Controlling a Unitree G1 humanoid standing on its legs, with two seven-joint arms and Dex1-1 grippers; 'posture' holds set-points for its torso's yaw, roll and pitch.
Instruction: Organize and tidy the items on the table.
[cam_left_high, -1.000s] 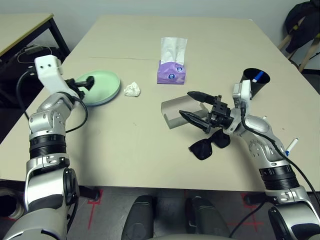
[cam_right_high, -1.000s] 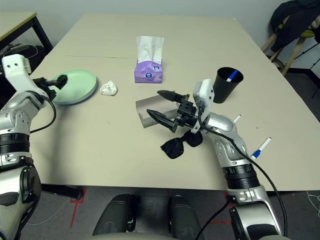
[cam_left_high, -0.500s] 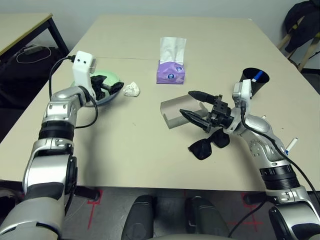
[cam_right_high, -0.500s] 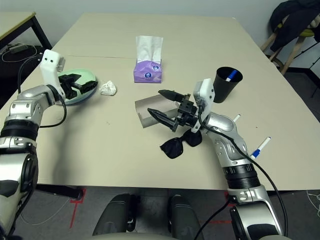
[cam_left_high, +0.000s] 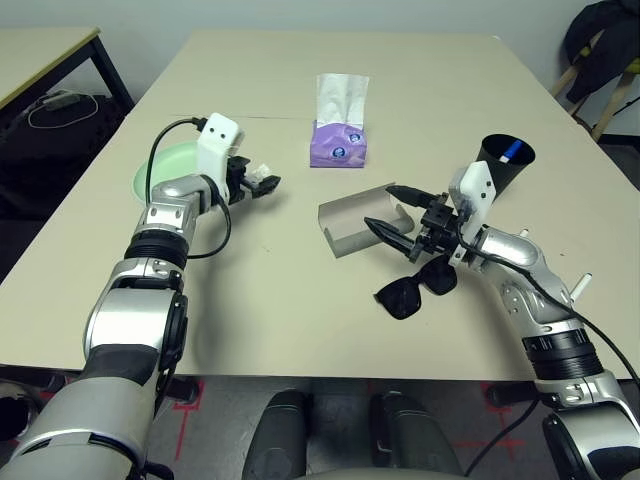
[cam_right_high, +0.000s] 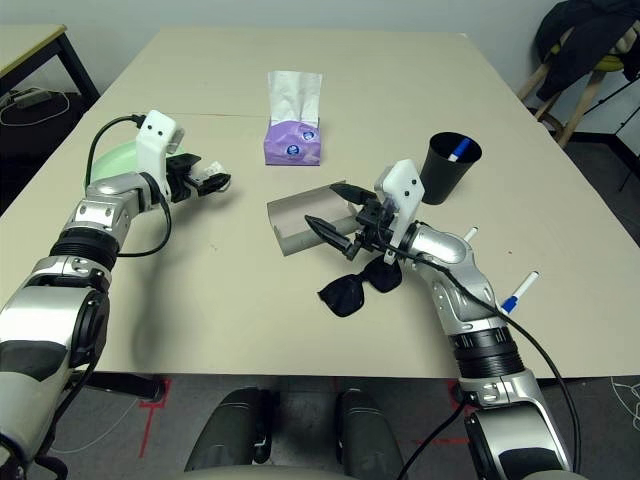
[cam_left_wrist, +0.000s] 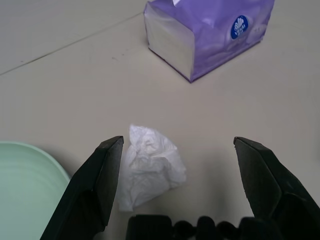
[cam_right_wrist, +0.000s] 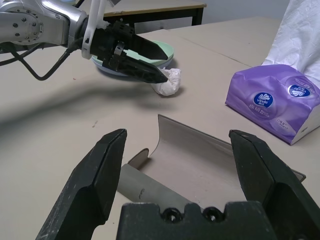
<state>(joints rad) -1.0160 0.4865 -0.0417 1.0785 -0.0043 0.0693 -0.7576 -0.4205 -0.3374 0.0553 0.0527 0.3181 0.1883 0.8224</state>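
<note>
Left wrist view is showing the left gripper (cam_left_wrist: 175, 185) spread open around the crumpled tissue (cam_left_wrist: 150, 167) beside the green plate (cam_left_wrist: 25, 187), risking nudging that light wad aside while closing.

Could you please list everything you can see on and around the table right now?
Table: one, beige, under everything.
Plates: a stack, pale green on top, far left.
Tissue: one, crumpled, white, beside the plates, between the left fingers.
Tissue box: one, purple, centre back.
Glasses case: one, grey, open, centre.
Sunglasses: one pair, black, in front of the case.
Cup: one, black, right, a marker inside.
Markers: two, white, loose near the right edge.
Side table: one, black-legged, far left.
Left gripper: fingers open around the tissue.
Right gripper: fingers open over the case.
</note>
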